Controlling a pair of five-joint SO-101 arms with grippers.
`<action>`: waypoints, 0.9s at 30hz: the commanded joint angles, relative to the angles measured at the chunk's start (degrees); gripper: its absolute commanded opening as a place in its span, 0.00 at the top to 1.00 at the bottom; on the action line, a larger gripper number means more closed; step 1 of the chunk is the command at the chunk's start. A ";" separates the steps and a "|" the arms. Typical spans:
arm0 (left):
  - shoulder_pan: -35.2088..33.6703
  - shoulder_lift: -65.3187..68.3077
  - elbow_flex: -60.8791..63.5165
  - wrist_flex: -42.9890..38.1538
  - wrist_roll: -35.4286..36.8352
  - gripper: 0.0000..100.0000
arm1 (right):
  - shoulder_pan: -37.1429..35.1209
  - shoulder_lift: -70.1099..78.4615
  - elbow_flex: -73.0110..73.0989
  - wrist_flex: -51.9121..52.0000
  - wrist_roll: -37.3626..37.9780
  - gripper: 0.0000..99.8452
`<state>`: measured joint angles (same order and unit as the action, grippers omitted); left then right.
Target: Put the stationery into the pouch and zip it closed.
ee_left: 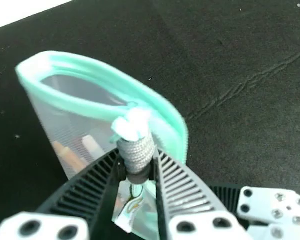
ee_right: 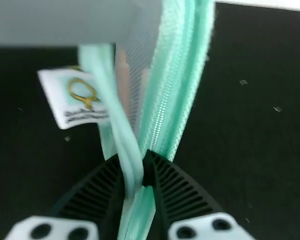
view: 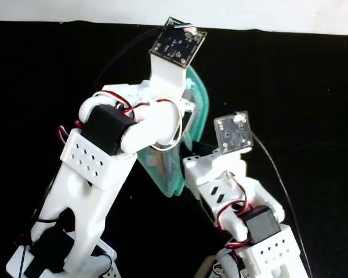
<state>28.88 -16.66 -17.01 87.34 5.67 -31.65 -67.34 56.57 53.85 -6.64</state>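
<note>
Soft, light mesh pouch (ee_left: 50, 117) held upright over the table (ee_left: 240, 60) between both arms, stationery (ee_left: 70, 155) already inside, mouth gaping. Left hand (ee_left: 138, 161) pinched on the corded zipper pull (ee_left: 136, 147), right hand (ee_right: 135, 164) clamped on the green edge — probably floppy, so best kept taut between those holds.

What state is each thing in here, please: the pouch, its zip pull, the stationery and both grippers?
pouch: mouth gaping open, not zipped.
stationery: inside the pouch, visible through the mesh.
zip pull: pinched in the left gripper.
left gripper: shut on the zip pull.
right gripper: shut on the pouch's edge.
</note>
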 commanded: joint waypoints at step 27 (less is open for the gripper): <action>-3.21 -6.73 -5.76 3.43 -11.16 0.77 | 5.41 0.04 -20.70 23.52 16.00 1.00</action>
<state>27.91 -18.77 -19.56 90.51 -3.56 -27.96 -66.81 35.91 77.32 8.31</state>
